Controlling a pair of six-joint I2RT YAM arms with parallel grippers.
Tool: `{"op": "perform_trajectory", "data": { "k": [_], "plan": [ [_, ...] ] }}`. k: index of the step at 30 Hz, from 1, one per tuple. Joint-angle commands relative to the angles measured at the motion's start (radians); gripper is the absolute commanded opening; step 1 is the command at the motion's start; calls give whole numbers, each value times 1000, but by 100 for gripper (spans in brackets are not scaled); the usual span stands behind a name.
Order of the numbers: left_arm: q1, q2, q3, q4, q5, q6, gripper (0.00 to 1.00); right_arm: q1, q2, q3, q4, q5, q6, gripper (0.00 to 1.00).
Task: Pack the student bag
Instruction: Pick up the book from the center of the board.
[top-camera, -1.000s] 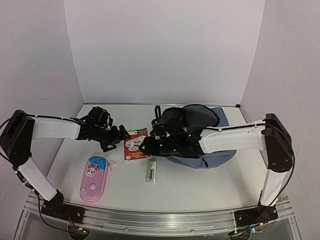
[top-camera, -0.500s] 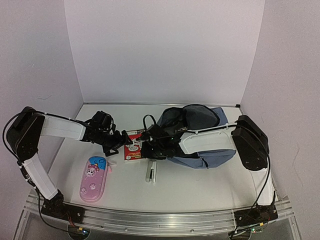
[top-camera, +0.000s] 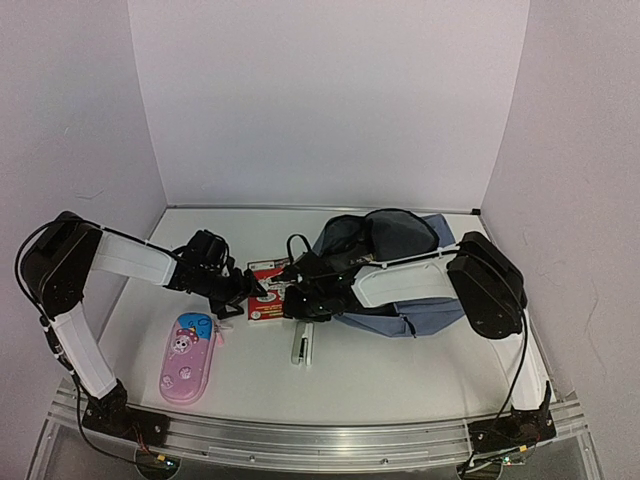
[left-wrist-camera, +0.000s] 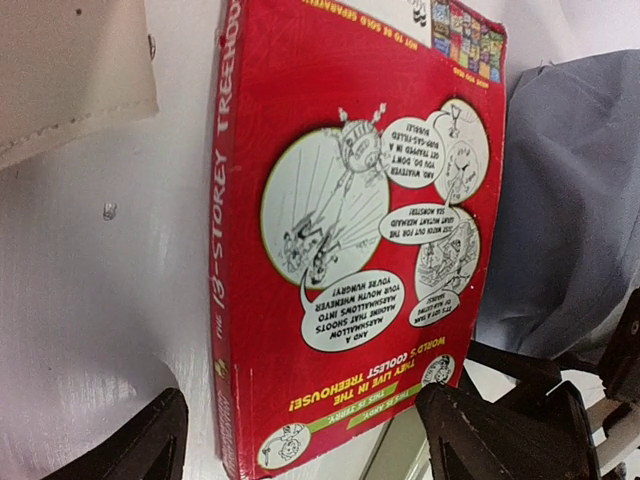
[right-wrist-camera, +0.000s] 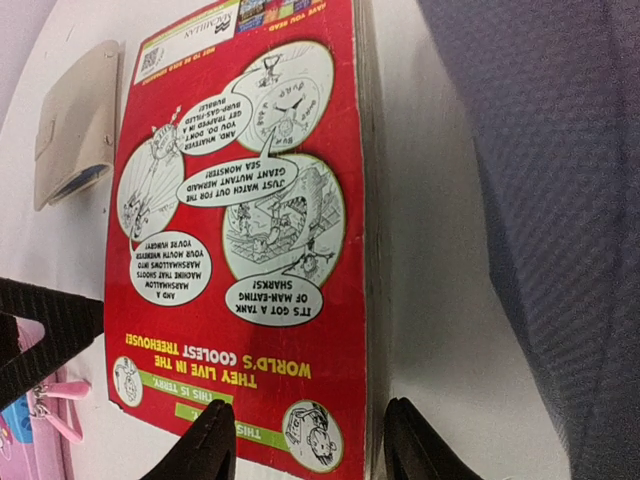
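The student bag lies on the right half of the worktop, its dark-lined mouth gaping towards the far left. A red book lies flat just beside the bag's left flank. In the right wrist view a narrow strip of bare worktop separates the two. The book's long axis runs roughly near to far, parallel to that flank. The left gripper approaches from the left with its jaws spread, one finger over the book's cover, the other outside its left edge. The right gripper reaches across the bag with its jaws also spread. One finger stands over the cover, the other just outside the book's bag-side edge. No pinch on the book is visible at either gripper. From both sets of jaws the bag lies to the right. It is directly behind the right gripper and beyond the book for the left, so the right arm is judged the nearer. A pink pencil case lies well apart at the near left.
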Motion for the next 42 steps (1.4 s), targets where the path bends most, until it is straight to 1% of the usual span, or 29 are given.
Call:
{"op": "perform_trajectory", "data": {
  "k": [1, 7, 11, 15, 20, 29, 33, 34, 38, 40, 42],
  "plan": [
    [2, 11, -19, 77, 39, -31, 78, -3, 39, 39, 35, -69, -2, 50],
    [-3, -19, -49, 90, 29, -47, 63, -3, 59, 41, 122, -148, 38, 50],
    [-13, -25, -63, 92, 36, -55, 57, -3, 74, 37, 190, -171, 83, 45],
    [-31, -24, -77, 99, 39, -66, 54, -3, 83, 38, 253, -187, 119, 41],
    [-46, -17, -84, 106, 32, -77, 53, -3, 82, 40, 285, -182, 140, 33],
    [-51, -25, -82, 84, 13, -74, 53, -3, 16, -31, 404, -172, 207, 11],
    [-51, -80, -87, 11, -43, -55, 58, -3, -35, -64, 435, -162, 194, 1],
    [-51, -106, -89, -13, -66, -49, 61, -3, -51, -70, 443, -164, 179, 0],
    [-48, -255, -94, -122, -156, -10, 83, -1, -132, -119, 470, -186, 120, 0],
    [-43, -326, -93, -169, -184, 7, 89, -1, -174, -145, 485, -205, 90, 0],
    [-37, -398, -87, -228, -200, 29, 93, -1, -217, -172, 500, -223, 63, 0]
  ]
}}
